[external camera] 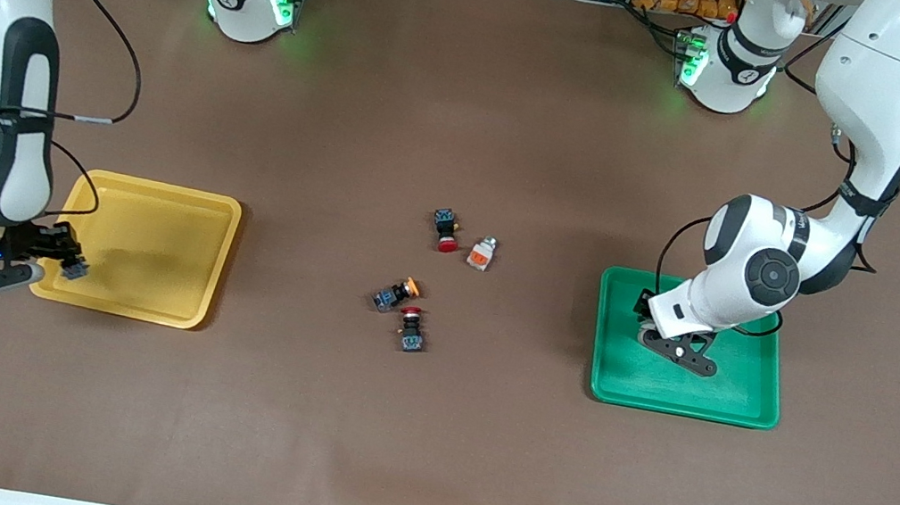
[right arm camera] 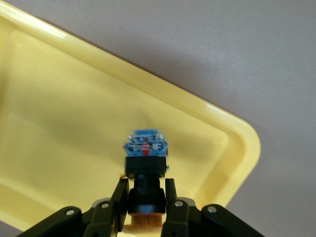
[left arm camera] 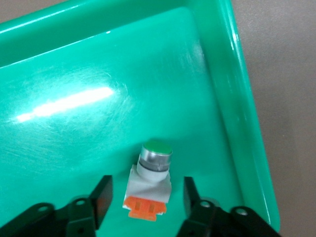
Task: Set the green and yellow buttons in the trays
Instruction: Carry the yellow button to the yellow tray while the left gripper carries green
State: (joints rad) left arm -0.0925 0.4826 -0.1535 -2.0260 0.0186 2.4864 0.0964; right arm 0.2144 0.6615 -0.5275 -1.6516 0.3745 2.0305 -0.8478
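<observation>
Both arms over their trays, two buttons handled and four left loose mid-table.

Nearest the front camera, a red-capped switch (external camera: 411, 330) and the yellow-capped button (external camera: 396, 294) lie together at mid-table, the latter's long axis slanting. Farther off, the right gripper (external camera: 66, 250) hangs over the yellow tray (external camera: 135, 302), letting go of a black-blue button (right arm camera: 145, 170). The left gripper (left arm camera: 146, 200) hovers wide open in the green tray (external camera: 684, 402), a green-tipped button (left arm camera: 149, 183) lying between its fingers. Farthest lie a white-and-orange button (external camera: 482, 252) and another red-capped switch (external camera: 445, 229), about midway between both arms.
</observation>
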